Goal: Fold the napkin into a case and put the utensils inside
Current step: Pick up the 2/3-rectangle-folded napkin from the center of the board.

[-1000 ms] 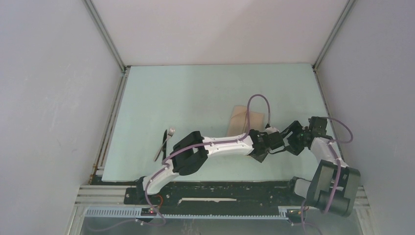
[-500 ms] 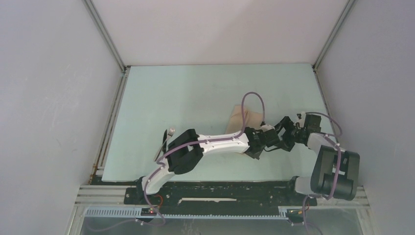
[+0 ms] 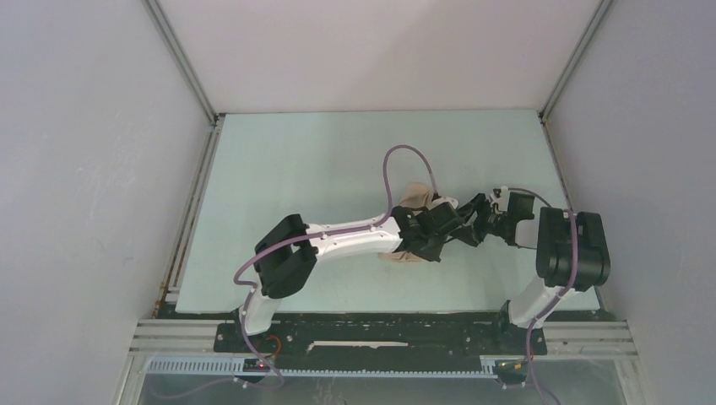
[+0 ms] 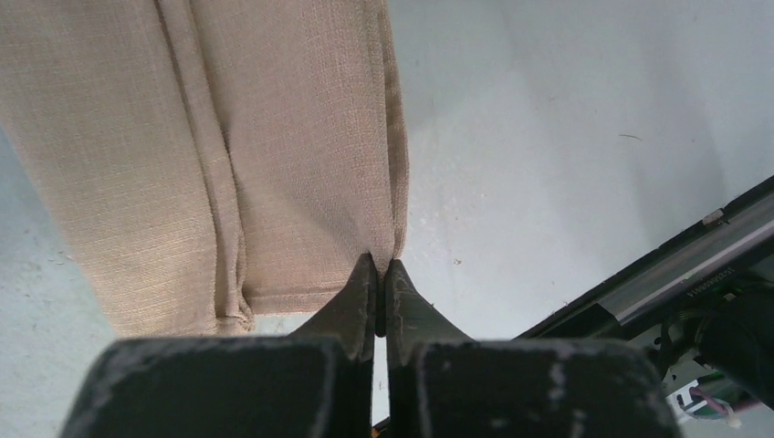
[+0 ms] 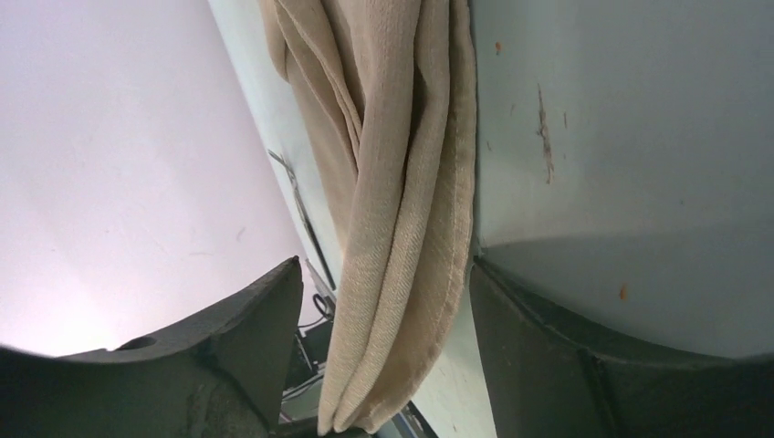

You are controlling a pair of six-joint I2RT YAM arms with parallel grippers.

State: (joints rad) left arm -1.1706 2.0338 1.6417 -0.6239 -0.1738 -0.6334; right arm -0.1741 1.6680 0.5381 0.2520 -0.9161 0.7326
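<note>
Top external view: the desk [image 3: 338,160] is sitting between pale walls [image 3: 84,169] on three sides. Its far half and left edge are lying bare, leaving wide room there. The napkin [image 3: 414,196] is lying right of centre, well apart from every desk edge, and the left arm [image 3: 355,236] reaching across is covering most of it. The left gripper [image 3: 446,226] and right gripper [image 3: 474,221] are meeting just beside each other at the cloth's right side. Here both are too small and dark to show how their jaws are standing.

Left wrist view: the left gripper [image 4: 383,272] is pinching its fingers [image 4: 351,301] together on the hemmed corner of the napkin [image 4: 274,137], which is spreading away from the tips in long folds. Bare desk [image 4: 566,119] is showing to the right, ending at a dark rail [image 4: 639,292] in the lower right. The cloth's far end is running out of the picture.

Right wrist view: the right gripper [image 5: 383,274] is standing with its fingers [image 5: 246,338] wide apart. The napkin [image 5: 402,182] is passing between them as a bunched, layered strip that they are not squeezing. Its stitched edge is running close along the right-hand finger; I cannot tell whether it is touching. The strip's upper end is cut off.
</note>
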